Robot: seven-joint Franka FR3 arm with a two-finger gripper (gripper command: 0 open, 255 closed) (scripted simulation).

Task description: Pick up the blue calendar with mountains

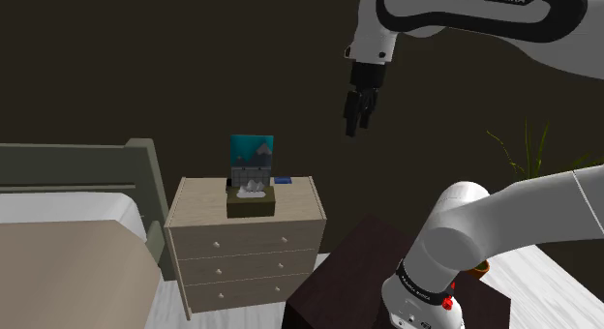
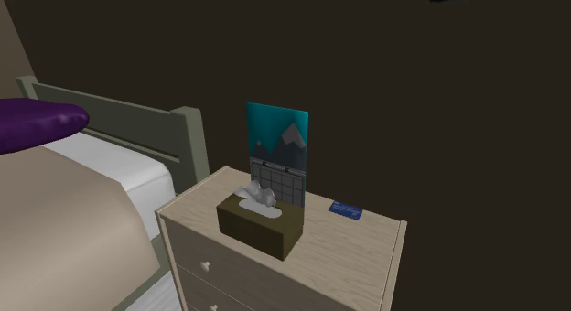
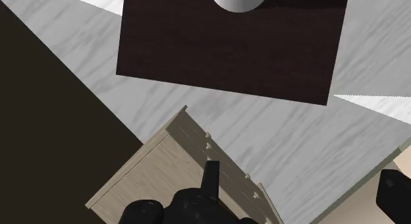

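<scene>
- Shoulder view: the gripper (image 1: 357, 125) is seen high in the air, at 2 o'clock of the calendar (image 1: 252, 153), well apart.
- Wrist view: the fingers (image 3: 211, 180) are spread, with nothing between them.
- The calendar is stood upright on the dresser (image 1: 305, 209), at 12 o'clock of the tissue box (image 1: 250, 205).
- Judged: approach, grasp and lift are all left to be done.

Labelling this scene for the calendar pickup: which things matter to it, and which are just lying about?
For the job: blue mountain calendar, open claw.
Lying about: tissue box, small blue card, dresser, bed.
</scene>
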